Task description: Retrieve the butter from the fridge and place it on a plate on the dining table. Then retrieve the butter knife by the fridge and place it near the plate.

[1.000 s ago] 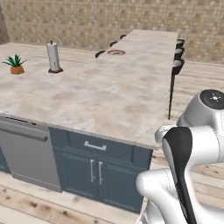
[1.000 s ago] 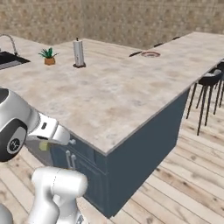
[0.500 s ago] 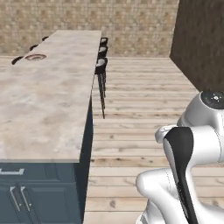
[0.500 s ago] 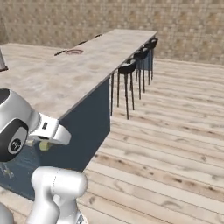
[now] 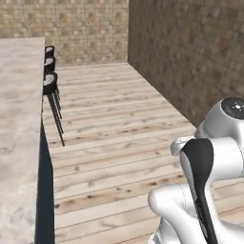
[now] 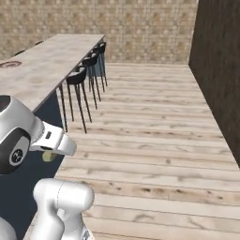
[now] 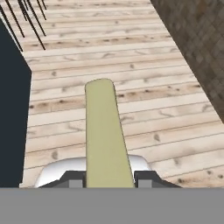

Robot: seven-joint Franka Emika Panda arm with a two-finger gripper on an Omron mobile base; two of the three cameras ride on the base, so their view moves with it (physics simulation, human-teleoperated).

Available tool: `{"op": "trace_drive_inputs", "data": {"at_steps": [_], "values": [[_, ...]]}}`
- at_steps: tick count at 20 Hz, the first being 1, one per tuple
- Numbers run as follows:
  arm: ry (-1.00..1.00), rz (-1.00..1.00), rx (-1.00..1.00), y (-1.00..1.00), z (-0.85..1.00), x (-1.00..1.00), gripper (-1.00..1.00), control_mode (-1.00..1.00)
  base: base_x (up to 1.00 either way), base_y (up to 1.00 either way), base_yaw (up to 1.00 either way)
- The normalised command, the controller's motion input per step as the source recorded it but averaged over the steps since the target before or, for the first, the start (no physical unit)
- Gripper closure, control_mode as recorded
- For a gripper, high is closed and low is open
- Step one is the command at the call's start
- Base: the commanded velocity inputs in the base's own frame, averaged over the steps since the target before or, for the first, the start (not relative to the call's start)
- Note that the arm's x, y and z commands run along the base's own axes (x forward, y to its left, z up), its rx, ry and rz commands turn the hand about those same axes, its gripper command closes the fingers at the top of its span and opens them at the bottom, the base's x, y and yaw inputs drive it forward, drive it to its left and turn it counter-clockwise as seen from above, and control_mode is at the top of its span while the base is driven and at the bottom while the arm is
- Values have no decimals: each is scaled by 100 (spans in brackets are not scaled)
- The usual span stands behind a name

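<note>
Butter sits clamped between the two dark fingertips – gripper is closed on it, stick pointing straight out along the hand view. Pale yellow, slim, rounded at the far end. It hangs over the plank floor, not touching anything else.

In the right base view a small yellow bit of the butter peeks out under the white wrist, just beside the dark side panel of the table.

Dining table runs along the left – marbled beige-grey top, long. Plate is on it near the left edge of the right base view, red-orange ring just visible, well apart from the gripper. Left base view catches the same tabletop as a strip down its left side.

Black bar stools stand in a row against the table's open-floor side. Dark brick-pattern wall on the right, lighter brick wall at the back.
</note>
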Motion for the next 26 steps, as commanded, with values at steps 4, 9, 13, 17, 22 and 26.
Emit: {"op": "trace_drive_inputs", "data": {"at_steps": [4, 9, 13, 17, 22, 26], "values": [[0, 0, 0, 0, 0, 0, 100, 100, 100, 0, -28], [0, 0, 0, 0, 0, 0, 100, 100, 100, 0, -20], [0, 0, 0, 0, 0, 0, 100, 100, 100, -1, -20], [0, 0, 0, 0, 0, 0, 100, 100, 100, -2, -19], [0, 0, 0, 0, 0, 0, 100, 100, 100, -5, -14], [0, 0, 0, 0, 0, 0, 100, 100, 100, -24, -3]]}}
